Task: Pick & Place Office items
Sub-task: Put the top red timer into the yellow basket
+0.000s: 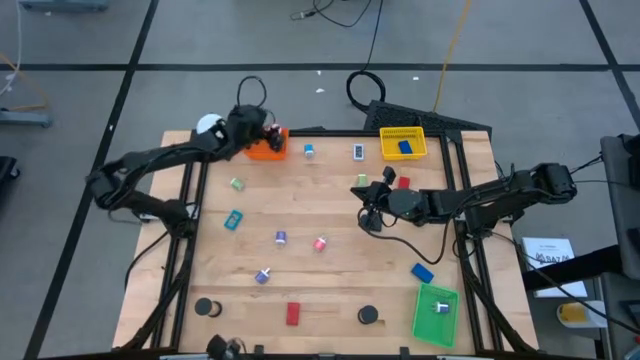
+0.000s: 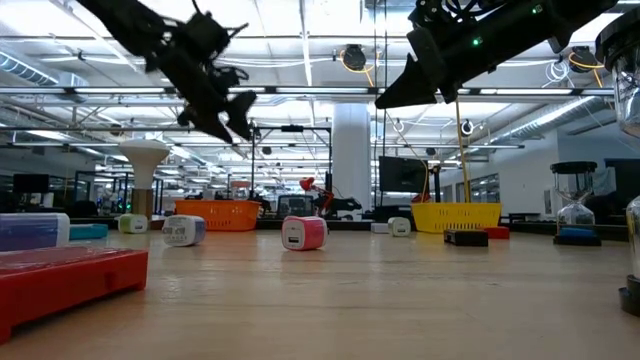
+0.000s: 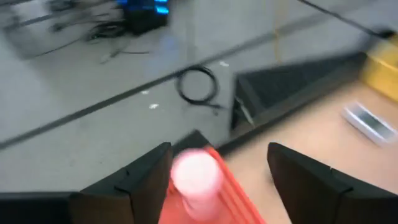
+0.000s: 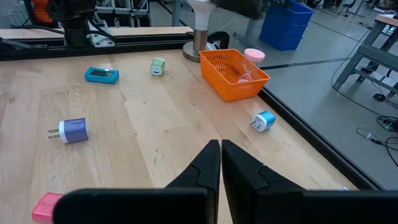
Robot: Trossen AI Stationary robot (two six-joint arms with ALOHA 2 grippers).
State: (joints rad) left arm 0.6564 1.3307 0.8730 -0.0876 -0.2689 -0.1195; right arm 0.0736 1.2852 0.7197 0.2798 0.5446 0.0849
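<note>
My left gripper (image 3: 219, 149) hangs open above the orange tray (image 1: 265, 149) at the table's far left. A pink piece (image 3: 196, 174) stands in that tray below the fingers, clear of them; the right wrist view shows it (image 4: 253, 57) at the tray's far wall. My right gripper (image 4: 221, 146) is shut and empty, hovering over the table's middle right (image 1: 368, 220). Office items lie scattered on the wood: a pink plug (image 1: 320, 243), a purple plug (image 1: 281, 237), a teal block (image 1: 233, 219), a red block (image 1: 293, 313), and black-capped hourglasses (image 1: 205, 308) (image 1: 369, 315).
A yellow tray (image 1: 403, 144) with a blue block stands at the far right. A green tray (image 1: 436, 313) holding a small piece sits at the near right. A white ball on a base (image 1: 208, 126) stands beside the orange tray. Black rails run along the table's edges.
</note>
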